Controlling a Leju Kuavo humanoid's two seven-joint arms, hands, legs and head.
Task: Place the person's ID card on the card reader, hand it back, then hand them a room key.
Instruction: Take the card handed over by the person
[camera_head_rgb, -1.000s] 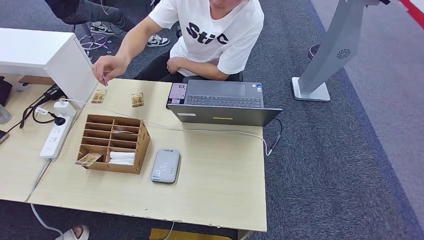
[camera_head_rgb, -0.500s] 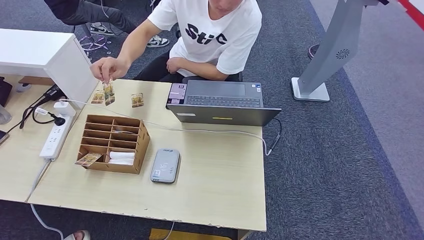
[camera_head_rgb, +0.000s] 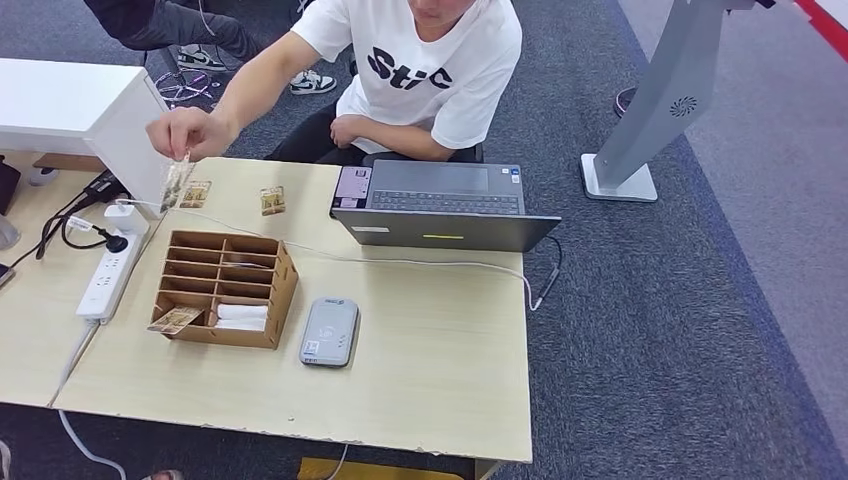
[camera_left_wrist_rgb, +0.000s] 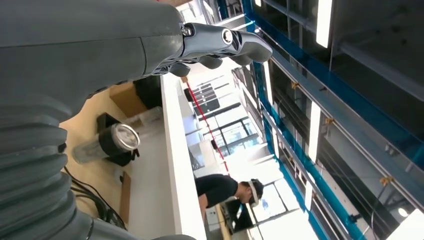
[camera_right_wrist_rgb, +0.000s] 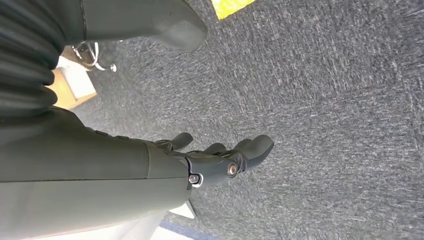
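Head view: person's hand (camera_head_rgb: 185, 130) at upper left holds a card (camera_head_rgb: 176, 180) above the bench (camera_head_rgb: 430, 370) edge. 2 more cards (camera_head_rgb: 196, 193) lie nearby. Card reader (camera_head_rgb: 330, 332) sits lower centre beside the wooden organizer (camera_head_rgb: 228, 287).

Left wrist view: left hand (camera_left_wrist_rgb: 220, 45) empty, fingers loosely extended.

Right wrist view: right hand (camera_right_wrist_rgb: 220, 157) empty, fingers slightly curled, over carpet (camera_right_wrist_rgb: 325, 100).

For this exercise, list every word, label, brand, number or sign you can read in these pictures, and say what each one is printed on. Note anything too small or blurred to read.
"Sti" and a last letter that looks like "C": on the person's white T-shirt.
Sticker on the laptop, at its corner: too small to read.
Markings on the grey card reader: too small to read.
Prints on the small cards on the table: blurred.
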